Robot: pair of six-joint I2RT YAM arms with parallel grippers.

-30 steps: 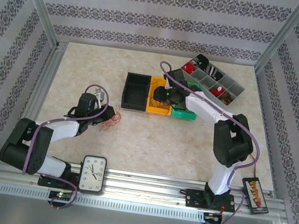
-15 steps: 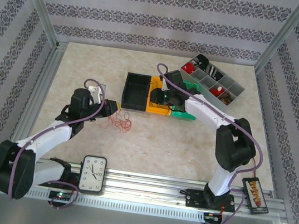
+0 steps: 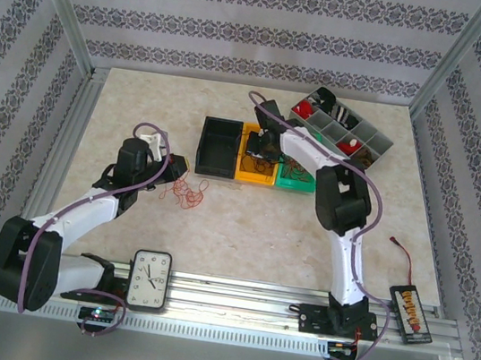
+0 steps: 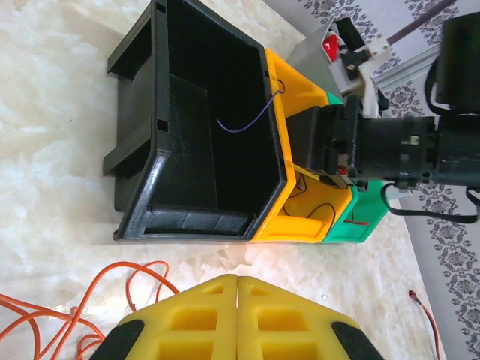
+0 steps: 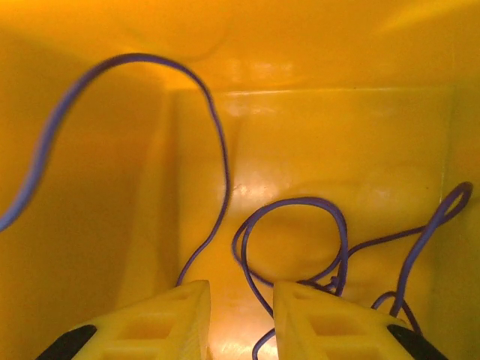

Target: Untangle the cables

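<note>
Since a second ago the left arm has unfolded toward 12 o'clock, and the right arm has lowered its tool deeper into the orange bin, its gap narrowing.

One bunch of the cables, the curly orange-red wires [image 3: 187, 192], lies loose on the desk [image 3: 259, 237] at about 8 o'clock from its middle. The left wrist view shows strands of it at 7 o'clock [image 4: 45, 315]. The left tool [image 3: 176, 167] hangs just beside it at its 11 o'clock, pads pressed flat together [image 4: 237, 279].

The dark blue wires [image 5: 300, 247] loop inside the orange bin [image 3: 255, 175]. There the right tool [image 5: 241, 289] stands with a narrow gap, blue strands running down beside its fingers. I cannot tell whether any is nipped.

The orange bin touches the black bin at 9 o'clock, and the green bin [image 3: 294, 184] at 3 o'clock. One thin purple strand [image 4: 244, 124] lies in the black bin.

Further out, a grey compartment tray [image 3: 377, 146] sits at 2 o'clock, a clock [image 3: 149, 280] at 7 o'clock on the rail, and a small black board [image 3: 408, 312] at 4 o'clock. The desk is pale marbled stone, walled by grey patterned wallpaper and aluminium posts.
</note>
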